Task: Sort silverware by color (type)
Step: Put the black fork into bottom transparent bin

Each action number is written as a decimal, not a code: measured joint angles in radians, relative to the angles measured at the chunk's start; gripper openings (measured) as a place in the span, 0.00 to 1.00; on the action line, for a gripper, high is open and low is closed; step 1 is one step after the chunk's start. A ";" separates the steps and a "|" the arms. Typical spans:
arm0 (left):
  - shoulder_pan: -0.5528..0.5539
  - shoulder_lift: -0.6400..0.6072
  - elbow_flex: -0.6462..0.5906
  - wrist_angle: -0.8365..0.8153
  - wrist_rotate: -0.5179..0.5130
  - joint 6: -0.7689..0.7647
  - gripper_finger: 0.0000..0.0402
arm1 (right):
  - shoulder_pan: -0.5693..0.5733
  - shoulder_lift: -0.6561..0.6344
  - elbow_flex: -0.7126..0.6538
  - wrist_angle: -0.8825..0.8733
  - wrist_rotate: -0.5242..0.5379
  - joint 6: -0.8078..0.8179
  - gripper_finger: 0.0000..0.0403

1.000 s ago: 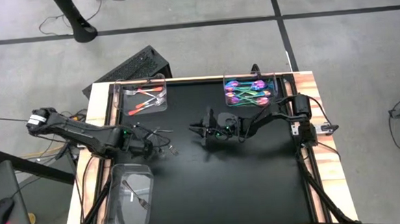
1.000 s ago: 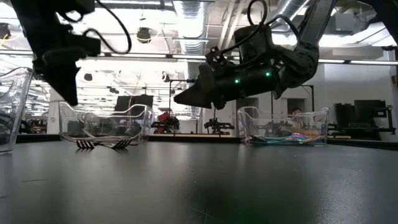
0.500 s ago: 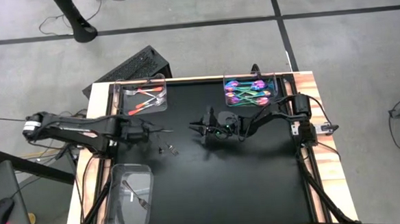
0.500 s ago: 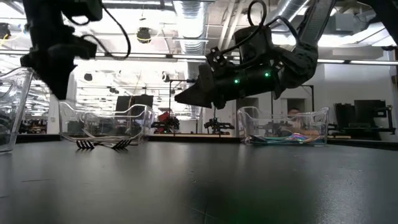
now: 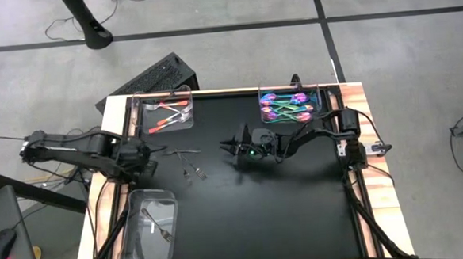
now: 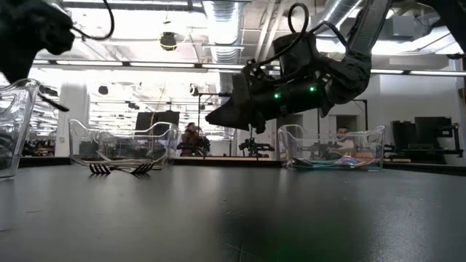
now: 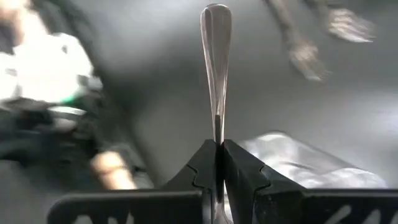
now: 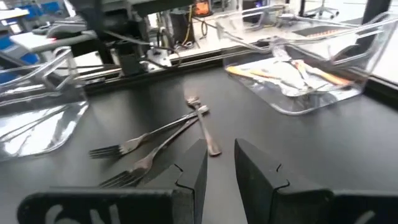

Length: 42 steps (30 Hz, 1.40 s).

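Black tabletop (image 5: pixel 283 206) filling the frame centre in the high view, grey floor lying around it.

Left gripper (image 7: pixel 216 149): hanging at the table's left edge in the high view (image 5: pixel 137 153), just above the lower-left tray. Fingers (image 7: pixel 200 163) pressed together, pinching a silvery utensil (image 7: pixel 215 56) by its shaft, handle end standing out beyond the tips.

Right gripper (image 8: pixel 220 163): hovering near table centre in the high view (image 5: pixel 231 146); fingers (image 8: pixel 255 167) standing slightly spread, gripping nothing.

Loose forks (image 5: pixel 189 163): dark, lying on the tabletop left of centre, between the two grippers; showing in the right wrist view (image 8: pixel 155 140) overlapping one another.

Upper-left tray (image 5: pixel 165 113): clear, holding coppery silverware (image 5: pixel 169 111).

Upper-right tray (image 5: pixel 288 104): clear, holding iridescent silverware (image 5: pixel 286 107).

Lower-left tray (image 5: pixel 148 229): clear, sitting at the table's lower left, holding a single dark fork (image 5: pixel 159 227).

Black box: standing on the floor beyond the table's upper-left corner.
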 joint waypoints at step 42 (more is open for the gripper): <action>-0.523 0.177 0.174 0.290 -0.057 -0.374 0.01 | -0.120 0.000 0.059 0.066 -0.468 0.045 0.26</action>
